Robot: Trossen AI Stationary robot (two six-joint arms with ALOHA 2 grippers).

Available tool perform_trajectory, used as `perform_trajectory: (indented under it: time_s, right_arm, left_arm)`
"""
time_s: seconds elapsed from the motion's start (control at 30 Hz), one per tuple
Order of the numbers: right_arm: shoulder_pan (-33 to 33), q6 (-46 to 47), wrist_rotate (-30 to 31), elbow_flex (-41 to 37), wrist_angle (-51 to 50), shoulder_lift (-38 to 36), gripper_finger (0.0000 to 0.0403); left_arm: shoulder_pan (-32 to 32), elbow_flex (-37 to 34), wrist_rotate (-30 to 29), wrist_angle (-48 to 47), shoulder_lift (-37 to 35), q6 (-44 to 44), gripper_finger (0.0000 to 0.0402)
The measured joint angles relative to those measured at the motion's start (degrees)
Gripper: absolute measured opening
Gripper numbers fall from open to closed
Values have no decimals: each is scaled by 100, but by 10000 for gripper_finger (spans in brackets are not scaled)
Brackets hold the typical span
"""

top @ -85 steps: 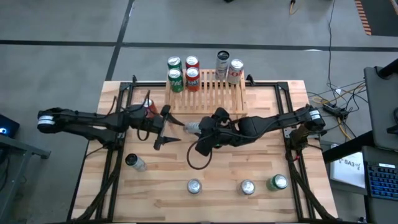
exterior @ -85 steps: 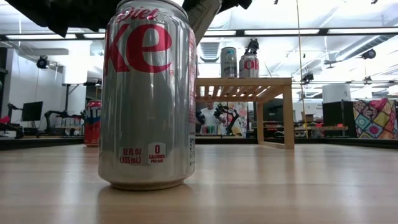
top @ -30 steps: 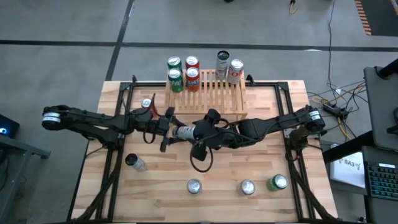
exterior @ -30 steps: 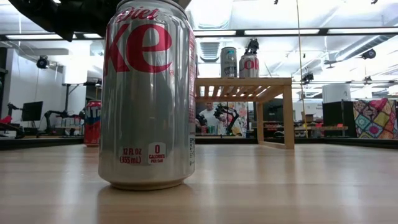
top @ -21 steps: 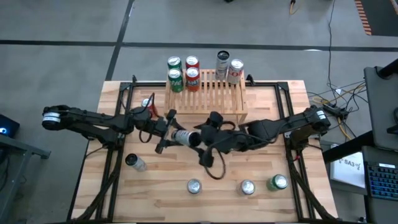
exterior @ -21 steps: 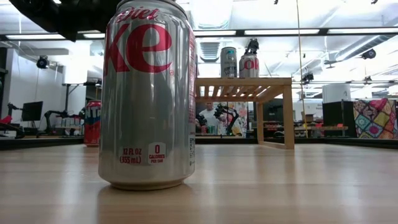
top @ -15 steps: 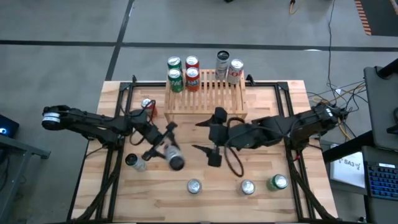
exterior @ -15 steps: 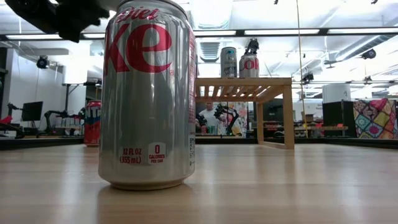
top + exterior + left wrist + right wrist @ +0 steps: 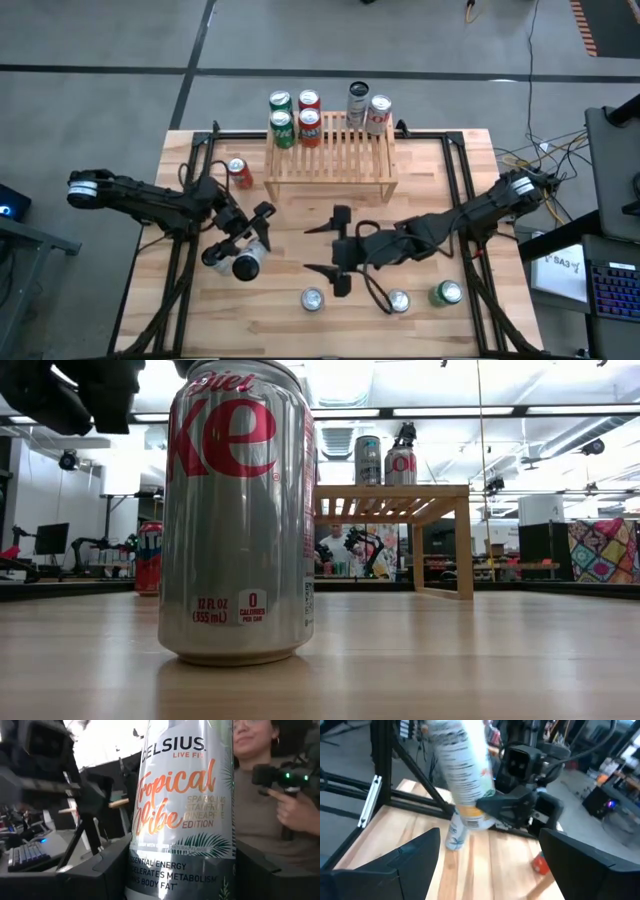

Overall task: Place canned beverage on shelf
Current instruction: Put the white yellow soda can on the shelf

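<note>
Gripping a tall white can (image 9: pixel 182 805), the left gripper (image 9: pixel 247 243) hangs over the table's (image 9: pixel 420 170) left side, well short of the shelf (image 9: pixel 330 150). The right gripper (image 9: pixel 333 250) stands wide and empty mid-table. A silver can (image 9: pixel 240 510) stands large in the low view, hiding part of the scene.

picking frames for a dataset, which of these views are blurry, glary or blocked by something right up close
Low view: a Diet Coke can right at the lens takes up much of the left half; bright ceiling lights behind. Left wrist view: the Celsius can fills the middle, with blown-out brightness behind it. Right wrist view: that can is smeared by blur. High view: even and unblocked, shelf clear.
</note>
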Motion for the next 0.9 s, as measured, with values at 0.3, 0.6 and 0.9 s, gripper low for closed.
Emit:
perform_trajectory:
  time_s: [0.3,0.6,0.9]
  right_arm:
    - [-107,-655,-233,-1449,2591,-2,327]
    - [-471,-693,1530,-1719,4107,-42,327]
    - [-647,-1020,-7,-1350,3267,-41,327]
  left_arm:
    - [-14,-166,-26,219,0,-295,238]
    - [-23,-193,-202,219,0,-455,238]
    - [-14,-191,-630,185,0,-282,238]
